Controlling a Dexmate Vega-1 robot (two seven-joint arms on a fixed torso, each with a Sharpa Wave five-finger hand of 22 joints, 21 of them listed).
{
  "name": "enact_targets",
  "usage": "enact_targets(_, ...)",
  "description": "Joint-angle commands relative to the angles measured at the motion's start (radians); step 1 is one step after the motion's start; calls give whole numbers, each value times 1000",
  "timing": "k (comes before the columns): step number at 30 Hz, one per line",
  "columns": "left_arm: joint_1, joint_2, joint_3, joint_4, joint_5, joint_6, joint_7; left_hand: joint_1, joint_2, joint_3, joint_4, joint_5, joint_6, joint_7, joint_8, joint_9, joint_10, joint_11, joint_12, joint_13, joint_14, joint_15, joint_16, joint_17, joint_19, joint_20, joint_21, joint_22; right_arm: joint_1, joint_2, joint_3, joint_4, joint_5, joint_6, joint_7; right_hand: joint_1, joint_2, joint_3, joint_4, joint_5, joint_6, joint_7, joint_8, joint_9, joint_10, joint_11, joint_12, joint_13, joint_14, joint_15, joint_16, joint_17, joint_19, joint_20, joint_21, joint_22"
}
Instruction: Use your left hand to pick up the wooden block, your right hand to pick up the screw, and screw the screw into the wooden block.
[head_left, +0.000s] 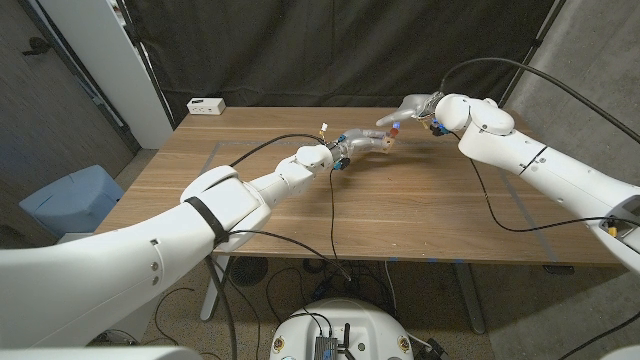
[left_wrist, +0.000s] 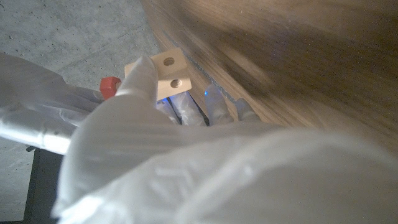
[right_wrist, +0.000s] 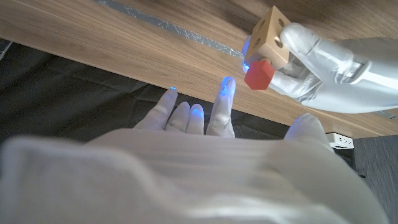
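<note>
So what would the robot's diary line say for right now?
left hand: holds wooden block | screw: red head at block | right hand: open, apart

No writing, label, brand or number can be read anywhere. The white box (head_left: 206, 105) at the far corner of the table (head_left: 420, 210) is too small to show any print.

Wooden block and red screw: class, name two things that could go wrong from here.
The left hand holds the wooden block above the table with the red screw seemingly already in it; a loosening grip could drop both. The right hand is open nearby; reaching back in might knock the block askew.
</note>
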Motion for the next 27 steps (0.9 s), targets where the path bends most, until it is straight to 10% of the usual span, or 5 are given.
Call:
enact_targets(1,1,-3,-5,17,-1,-29,-11,2,6,10,1,7,44,32,6,5,5,1,5,3,7,-84,1,2,5,4,7,2,12,-41,22,-33,45,40,61,23,18,9,-20,2,-71,-7,-38,4,-49,-2,-4,3,-38,8,-6,2,-31,7,0,3)
enact_targets(27,1,1,-11,17,1,-36,-19,4,6,11,1,7,46,30,7,5,5,1,5,1,8,-83,1,3,7,4,6,2,55,-77,10,-43,35,102,211,188,67,89,-111,-41,-240,-89,-134,8,-208,-34,-1,4,-166,14,-6,1,-110,29,4,1)
